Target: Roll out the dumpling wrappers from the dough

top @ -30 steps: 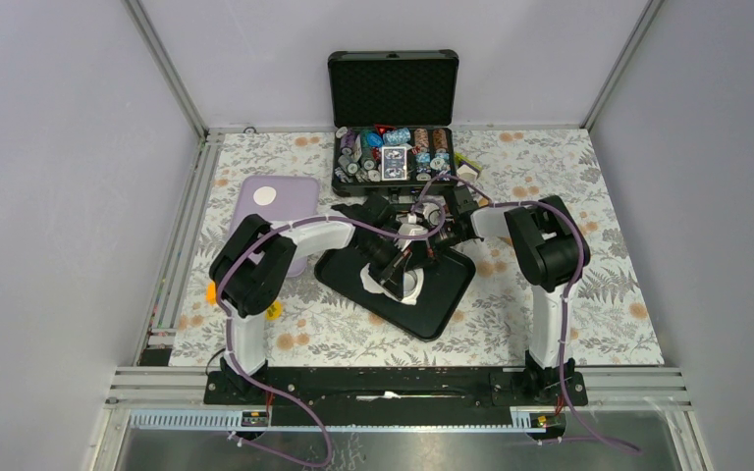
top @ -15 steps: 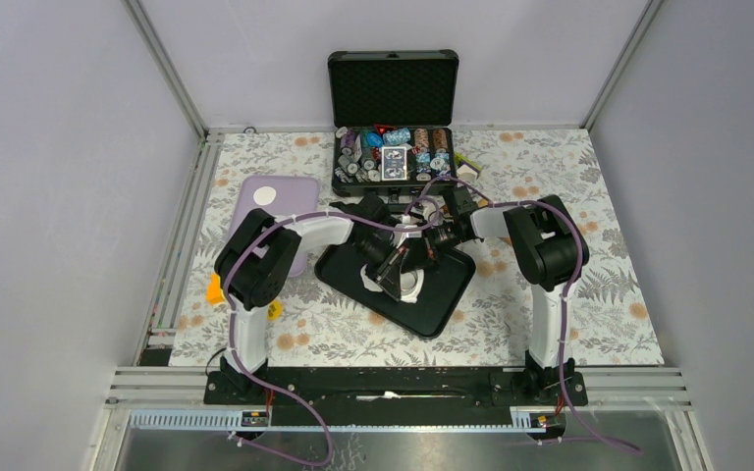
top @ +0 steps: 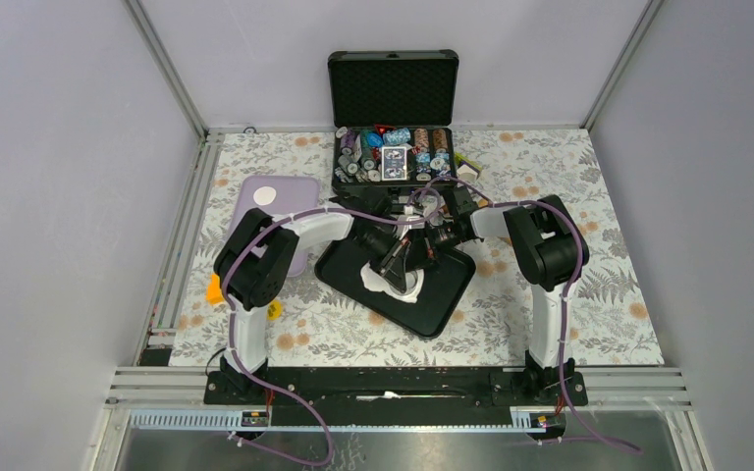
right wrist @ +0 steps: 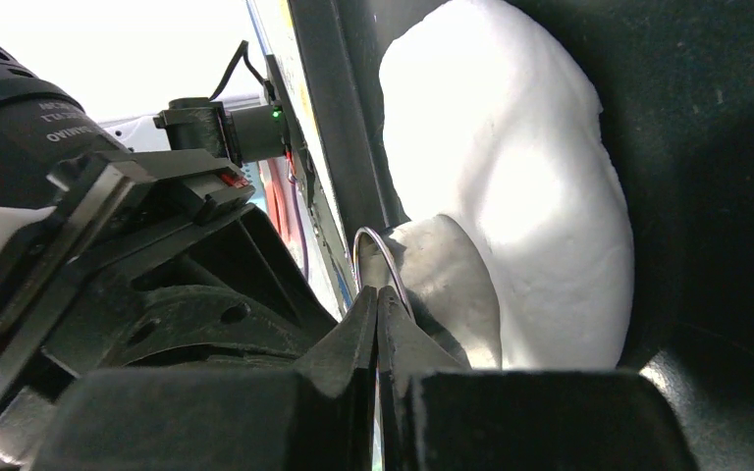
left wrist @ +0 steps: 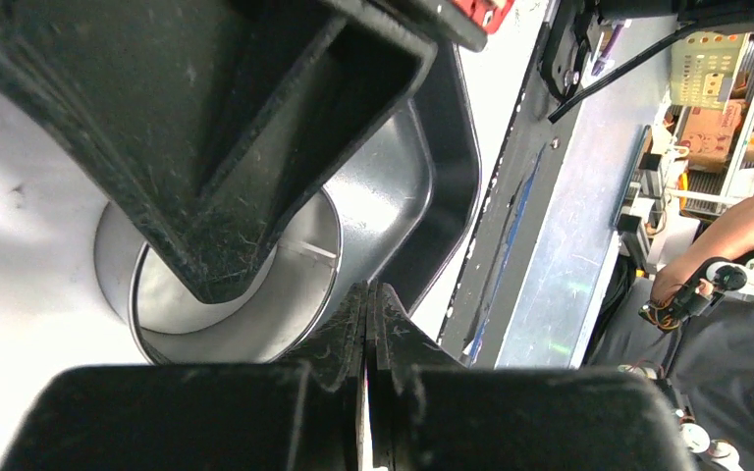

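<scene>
I'm seeing my left claw and right claw pinched shut, meeting at the round steel ring cutter sitting on flat white dough in the black tray, 6 o'clock of the black case.

The dough, a soft white irregular sheet, lies flat just beyond both jaws' tips; one thin, round dumpling wrapper lies well apart, leftward.

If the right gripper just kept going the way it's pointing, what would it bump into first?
Probably the thin steel ring, which sits at the tips of the right gripper. The white dough lies just beyond it, though depth is hard to judge.
</scene>
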Controlling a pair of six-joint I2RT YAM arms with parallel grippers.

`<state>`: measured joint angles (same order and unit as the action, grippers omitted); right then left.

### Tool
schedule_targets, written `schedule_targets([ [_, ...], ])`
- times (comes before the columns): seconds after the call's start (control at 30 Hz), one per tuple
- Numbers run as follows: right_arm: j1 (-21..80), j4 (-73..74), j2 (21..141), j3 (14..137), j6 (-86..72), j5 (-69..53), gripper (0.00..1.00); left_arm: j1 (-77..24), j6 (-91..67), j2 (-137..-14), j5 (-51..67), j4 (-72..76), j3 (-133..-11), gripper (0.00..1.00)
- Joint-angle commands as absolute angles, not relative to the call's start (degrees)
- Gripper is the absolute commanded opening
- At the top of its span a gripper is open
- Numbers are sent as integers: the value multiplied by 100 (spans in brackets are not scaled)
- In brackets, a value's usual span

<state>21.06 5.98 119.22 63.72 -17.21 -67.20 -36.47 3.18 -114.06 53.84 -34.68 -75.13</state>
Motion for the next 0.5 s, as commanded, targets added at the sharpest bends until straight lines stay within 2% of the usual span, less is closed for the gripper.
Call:
schedule_targets([
  [0.0, 2092, 677, 11980, 6406, -1689, -6763, 0, -3625, 147, -11342, 5488, -3192, -7762, 0],
  [0.47, 2078, 687, 12169, 6390, -1707, -6684, 0, -3547, 117, -11941, 5200, -3260, -7783, 0],
])
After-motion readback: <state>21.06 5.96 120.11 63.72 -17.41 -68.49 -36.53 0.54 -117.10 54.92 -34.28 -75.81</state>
